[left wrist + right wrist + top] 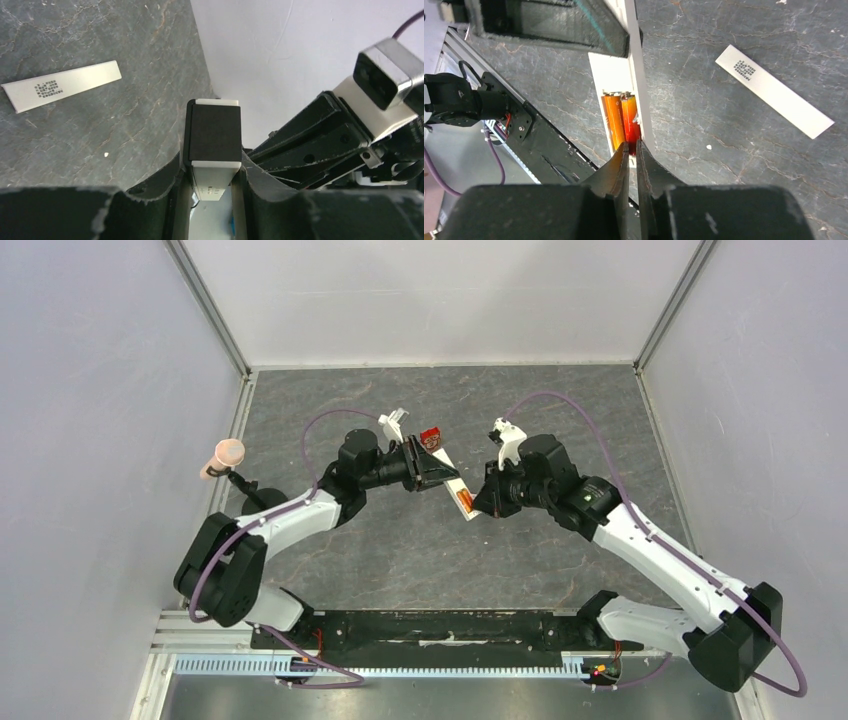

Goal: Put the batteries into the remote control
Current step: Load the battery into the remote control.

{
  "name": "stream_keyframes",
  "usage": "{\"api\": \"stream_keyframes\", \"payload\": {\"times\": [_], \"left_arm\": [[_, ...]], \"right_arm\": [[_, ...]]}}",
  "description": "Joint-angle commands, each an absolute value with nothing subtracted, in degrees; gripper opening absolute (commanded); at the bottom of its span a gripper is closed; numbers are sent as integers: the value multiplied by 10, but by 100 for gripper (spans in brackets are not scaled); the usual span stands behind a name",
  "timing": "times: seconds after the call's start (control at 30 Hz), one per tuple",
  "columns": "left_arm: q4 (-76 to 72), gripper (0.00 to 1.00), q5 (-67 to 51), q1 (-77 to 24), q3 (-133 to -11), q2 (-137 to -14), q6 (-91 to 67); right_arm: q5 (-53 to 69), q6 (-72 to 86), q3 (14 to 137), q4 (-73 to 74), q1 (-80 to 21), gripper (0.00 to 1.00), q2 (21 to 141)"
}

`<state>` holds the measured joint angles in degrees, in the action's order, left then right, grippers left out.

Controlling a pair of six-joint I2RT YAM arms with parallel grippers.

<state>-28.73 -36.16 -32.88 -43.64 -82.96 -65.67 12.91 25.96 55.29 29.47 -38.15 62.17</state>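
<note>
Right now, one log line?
batteries: both in recess | left jaws: shut on remote control | right jaws: at battery end, grip unclear | cover strip: off

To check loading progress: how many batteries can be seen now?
2. The first battery and the second battery lie side by side in the recess of the remote control; the second's end sits at the right gripper. No others show; some may be hidden.

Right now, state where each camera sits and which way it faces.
Top: above and behind, facing down at the table; both arms show, left hand gripping the remote.
Left wrist: along its fingers at the remote's dark end.
Right wrist: past its fingers onto the batteries.
Shared: both wrist views show the cover strip.
</note>
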Motion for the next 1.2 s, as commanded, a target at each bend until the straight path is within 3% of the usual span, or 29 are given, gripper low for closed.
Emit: {"api": "stream_keyframes", "payload": {"times": [0.0, 0.4, 0.6, 0.73, 0.97, 1.17], "left_arm": [[-263, 2, -425, -355, -475, -770, -576], [-220, 2, -398, -355, -474, -748, -519], [-219, 2, -398, -355, -478, -741, -517], [-219, 2, -419, -354, -482, -730, -507], [-220, 2, -508, -353, -497, -703, -462], [-188, 2, -524, -352, -510, -681, -424]], "right_arm": [[106, 283, 578, 280, -381, 13, 641], [123, 309, 594, 280, -371, 27, 645], [148, 302, 590, 249, -357, 58, 602], [199, 272, 566, 212, -353, 72, 573], [324, 235, 523, 150, -352, 77, 539], [344, 239, 510, 133, -352, 78, 534]]}}
